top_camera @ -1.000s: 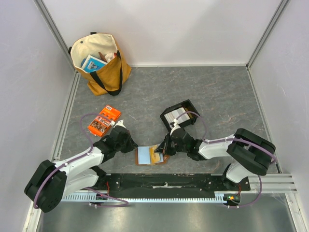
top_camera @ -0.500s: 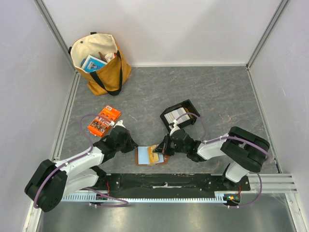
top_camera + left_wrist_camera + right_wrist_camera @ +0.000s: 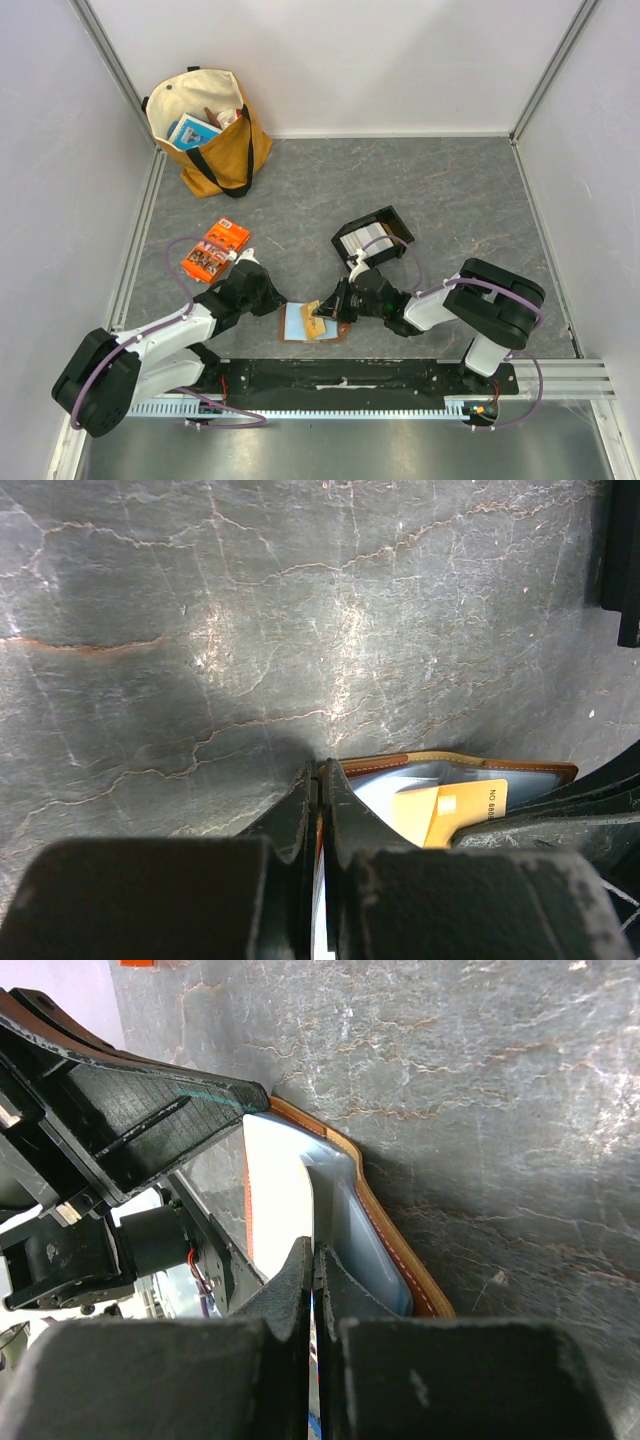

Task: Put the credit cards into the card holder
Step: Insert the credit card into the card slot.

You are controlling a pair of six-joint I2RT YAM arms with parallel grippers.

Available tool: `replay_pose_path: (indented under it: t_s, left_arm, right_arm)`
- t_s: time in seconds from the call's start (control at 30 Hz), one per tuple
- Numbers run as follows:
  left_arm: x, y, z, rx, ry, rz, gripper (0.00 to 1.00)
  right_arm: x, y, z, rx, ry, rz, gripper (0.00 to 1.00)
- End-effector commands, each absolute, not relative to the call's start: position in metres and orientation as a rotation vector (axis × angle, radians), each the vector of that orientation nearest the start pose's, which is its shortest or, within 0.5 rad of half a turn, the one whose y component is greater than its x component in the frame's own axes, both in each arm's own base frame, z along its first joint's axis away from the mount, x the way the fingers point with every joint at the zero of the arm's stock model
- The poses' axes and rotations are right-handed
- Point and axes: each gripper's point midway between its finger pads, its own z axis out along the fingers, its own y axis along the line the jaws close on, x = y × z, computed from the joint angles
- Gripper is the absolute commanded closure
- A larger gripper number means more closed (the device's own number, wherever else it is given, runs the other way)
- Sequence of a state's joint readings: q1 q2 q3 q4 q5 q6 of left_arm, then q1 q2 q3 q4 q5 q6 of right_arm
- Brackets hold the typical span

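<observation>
Our left fingers (image 3: 318, 785) pinch the floppy card holder (image 3: 450, 761) by its edge; the right fingers (image 3: 312, 1257) are closed tight. We judge the credit cards (image 3: 297, 322) stiff and slick: grip edges.

Left arm (image 3: 170, 335) and right arm (image 3: 432, 310) flank card holder (image 3: 298, 325); far right floor (image 3: 470, 190) free.

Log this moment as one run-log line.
step: card insertion | left fingers: shut on card holder edge | right fingers: shut on yellow card over open holder | status: card not fully in
</observation>
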State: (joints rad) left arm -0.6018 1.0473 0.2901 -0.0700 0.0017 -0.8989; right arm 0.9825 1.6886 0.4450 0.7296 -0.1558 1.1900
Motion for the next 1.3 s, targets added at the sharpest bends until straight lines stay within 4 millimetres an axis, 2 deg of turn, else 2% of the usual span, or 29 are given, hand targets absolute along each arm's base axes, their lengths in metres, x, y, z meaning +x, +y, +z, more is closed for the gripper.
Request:
replay_pose_path:
  t_s: [0.0,0.17,0.33,0.5,0.63,0.73,0.83,0.97,1.2,1.27]
  left_arm:
    - [0.172,-0.158,-0.009,-0.406,2.590,-0.586,0.98]
    - [0.172,-0.158,-0.008,-0.405,2.581,-0.591,0.98]
    - [0.171,-0.158,-0.009,-0.413,2.579,-0.595,0.98]
    - [0.168,-0.161,-0.009,-0.429,2.585,-0.632,0.98]
    - [0.168,-0.165,-0.009,-0.475,2.571,-0.671,0.98]
    - [0.168,-0.167,-0.009,-0.513,2.554,-0.688,0.98]
    - [0.167,-0.166,-0.010,-0.564,2.540,-0.700,0.98]
    - [0.166,-0.162,-0.012,-0.620,2.509,-0.699,0.98]
    - [0.166,-0.155,-0.008,-0.651,2.465,-0.692,0.98]
    - [0.167,-0.155,-0.007,-0.660,2.461,-0.693,0.98]
  right_arm:
    - [0.175,0.358,0.028,0.183,2.399,1.310,1.00]
    - [0.186,0.345,0.024,0.232,2.385,1.256,1.00]
    - [0.195,0.337,0.021,0.202,2.390,1.167,1.00]
    - [0.186,0.345,0.017,0.209,2.425,1.225,1.00]
    - [0.167,0.356,0.008,0.177,2.514,1.221,1.00]
    - [0.156,0.365,0.009,0.194,2.543,1.249,0.99]
    - [0.153,0.360,0.003,0.279,2.567,1.191,0.98]
    - [0.155,0.354,0.006,0.406,2.503,1.197,0.99]
    - [0.170,0.334,0.021,0.408,2.404,1.085,1.00]
    - [0.169,0.332,0.017,0.403,2.410,1.075,1.00]
